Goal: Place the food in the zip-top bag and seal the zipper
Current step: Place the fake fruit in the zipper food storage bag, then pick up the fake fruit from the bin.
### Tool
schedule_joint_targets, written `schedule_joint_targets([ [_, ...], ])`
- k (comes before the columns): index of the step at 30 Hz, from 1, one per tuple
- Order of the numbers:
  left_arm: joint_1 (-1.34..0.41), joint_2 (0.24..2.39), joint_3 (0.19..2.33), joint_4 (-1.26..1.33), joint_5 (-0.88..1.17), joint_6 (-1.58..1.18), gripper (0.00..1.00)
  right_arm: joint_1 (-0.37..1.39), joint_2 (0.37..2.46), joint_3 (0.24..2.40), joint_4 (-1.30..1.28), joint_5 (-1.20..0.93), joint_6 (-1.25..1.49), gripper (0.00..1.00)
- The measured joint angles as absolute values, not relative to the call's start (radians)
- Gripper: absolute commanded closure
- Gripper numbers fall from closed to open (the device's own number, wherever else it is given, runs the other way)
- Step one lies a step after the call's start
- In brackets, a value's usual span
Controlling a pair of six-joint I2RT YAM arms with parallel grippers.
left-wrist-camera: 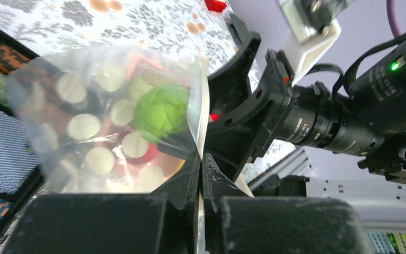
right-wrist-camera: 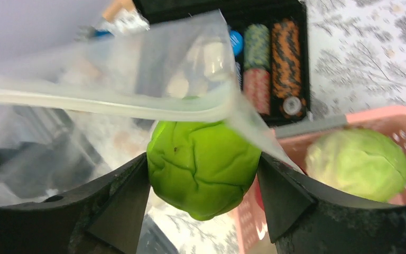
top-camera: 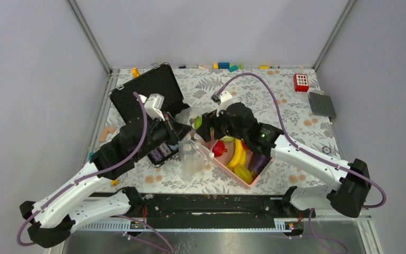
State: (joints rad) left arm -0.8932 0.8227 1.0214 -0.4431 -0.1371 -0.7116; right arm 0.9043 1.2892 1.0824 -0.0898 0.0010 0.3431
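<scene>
Zip-top bag (top-camera: 192, 154) hangs at the centre of the top view above the table (top-camera: 291, 114), its edge pinched in the closed left claw (left-wrist-camera: 201, 159). The right claw (right-wrist-camera: 203, 182) grips a bright green toy vegetable (right-wrist-camera: 203, 164) at the bag's mouth, just under the zipper (right-wrist-camera: 111, 103). A pink basket (top-camera: 263, 170) of bananas (top-camera: 237, 153) lies just right.
</scene>
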Motion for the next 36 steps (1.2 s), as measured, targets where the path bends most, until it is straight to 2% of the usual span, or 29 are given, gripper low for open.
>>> schedule_joint_targets([
  [5, -0.893, 0.772, 1.021, -0.507, -0.277, -0.709, 1.0, 0.904, 1.285, 1.083, -0.226, 0.043, 0.291, 0.05],
  [8, -0.896, 0.765, 1.021, -0.561, -0.334, -0.71, 1.0, 0.908, 1.283, 1.089, -0.281, 0.036, 0.262, 0.01],
  [18, -0.904, 0.77, 1.019, -0.596, -0.274, -0.696, 1.0, 0.912, 1.212, 1.096, -0.317, -0.145, 0.221, 0.0],
  [26, -0.9, 0.85, 0.973, -0.574, -0.175, -0.68, 1.0, 0.911, 1.082, 1.062, -0.195, -0.302, 0.263, 0.0],
  [31, -0.9, 0.855, 0.953, -0.561, -0.149, -0.678, 1.0, 0.911, 1.013, 1.034, -0.169, -0.244, 0.288, 0.02],
  [36, -0.899, 0.85, 0.953, -0.547, -0.139, -0.67, 1.0, 0.908, 0.934, 1.008, -0.235, -0.041, 0.299, 0.02],
])
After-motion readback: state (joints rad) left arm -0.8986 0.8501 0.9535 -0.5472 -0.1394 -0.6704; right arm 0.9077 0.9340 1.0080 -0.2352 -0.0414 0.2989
